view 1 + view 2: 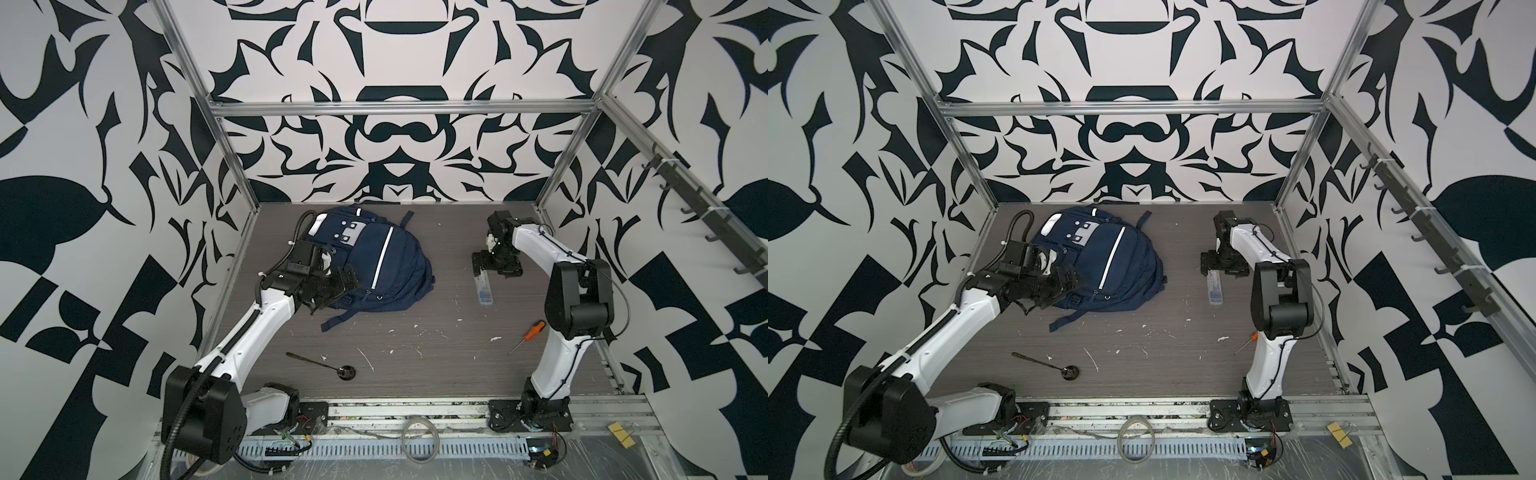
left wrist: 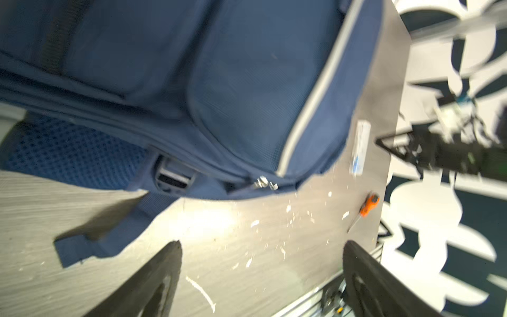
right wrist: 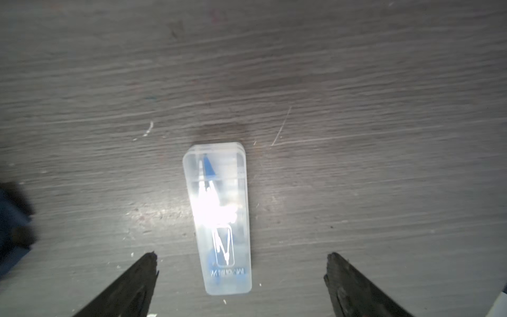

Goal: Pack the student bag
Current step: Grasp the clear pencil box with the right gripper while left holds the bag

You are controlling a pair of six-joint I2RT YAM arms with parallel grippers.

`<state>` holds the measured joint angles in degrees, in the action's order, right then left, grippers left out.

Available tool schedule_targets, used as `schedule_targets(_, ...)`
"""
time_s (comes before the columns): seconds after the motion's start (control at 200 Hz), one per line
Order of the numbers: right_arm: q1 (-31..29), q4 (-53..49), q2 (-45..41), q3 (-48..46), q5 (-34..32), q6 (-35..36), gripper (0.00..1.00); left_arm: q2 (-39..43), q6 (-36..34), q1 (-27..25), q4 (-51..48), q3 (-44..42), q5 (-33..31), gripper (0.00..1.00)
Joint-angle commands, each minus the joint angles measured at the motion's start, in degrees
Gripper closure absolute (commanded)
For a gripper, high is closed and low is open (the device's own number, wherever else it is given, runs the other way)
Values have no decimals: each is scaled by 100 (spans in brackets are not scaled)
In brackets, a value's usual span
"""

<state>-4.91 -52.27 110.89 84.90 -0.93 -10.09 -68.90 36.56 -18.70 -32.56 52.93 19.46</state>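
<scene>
**Bag lying flat just ahead of the left gripper; both grippers gaping wide**

The bag (image 1: 374,266) is lying front-up on the table (image 1: 415,353), with its white stripes facing the top views and one strap (image 1: 338,322) trailing out towards the arm bases. The left gripper (image 2: 262,244) is hovering at the bag's near edge with its jaws standing wide apart and nothing between them. In its wrist view the blue fabric is filling the space straight ahead of the fingertips, and a metal zip pull (image 2: 264,182) is sitting on the closest seam. The view is blurred, so whether the fingers are touching the fabric is unclear.

The right gripper (image 3: 241,256) is hanging well to the side of the bag, also spread wide and holding nothing. A clear case (image 3: 219,219) is lying flat right under it, with its near end between the two fingertips and apart from both.

An orange-handled screwdriver (image 1: 530,332) is lying behind the right gripper, beside its arm. A dark spoon (image 1: 320,363) is lying well behind the left gripper.
</scene>
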Motion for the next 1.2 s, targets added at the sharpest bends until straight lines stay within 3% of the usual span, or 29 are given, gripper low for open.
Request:
schedule_targets(0.0, -27, -15, 92, 105, 118, 134, 2, 104, -352, -181, -98, 135, 216, 6)
schedule_targets(0.195, -37, 65, 301, -139, 110, 209, 2, -368, -387, -486, 1, 890, 229, 6)
schedule_targets(0.31, -53, 138, 319, -365, 111, 259, 8, -817, -324, -550, 215, 1185, 198, 7)
schedule_targets(0.445, -81, 164, 319, -544, 34, 340, 20, -1055, -254, -677, 434, 1429, 105, 8)
schedule_targets(0.58, -88, 189, 263, -731, -16, 445, 42, -1273, -333, -740, 268, 1660, -119, 10)
schedule_targets(0.83, -89, 208, 33, -940, -68, 647, 74, -2044, -1021, -977, -1001, 2854, -1059, 11)
schedule_targets(1.0, -89, 225, -410, -921, 141, 711, 86, -2962, -1472, -1318, -1853, 4154, -1840, 11)
schedule_targets(1.195, -186, 319, -1197, -902, 448, 517, 91, -4365, -1911, -1741, -2251, 5499, -2511, 10)
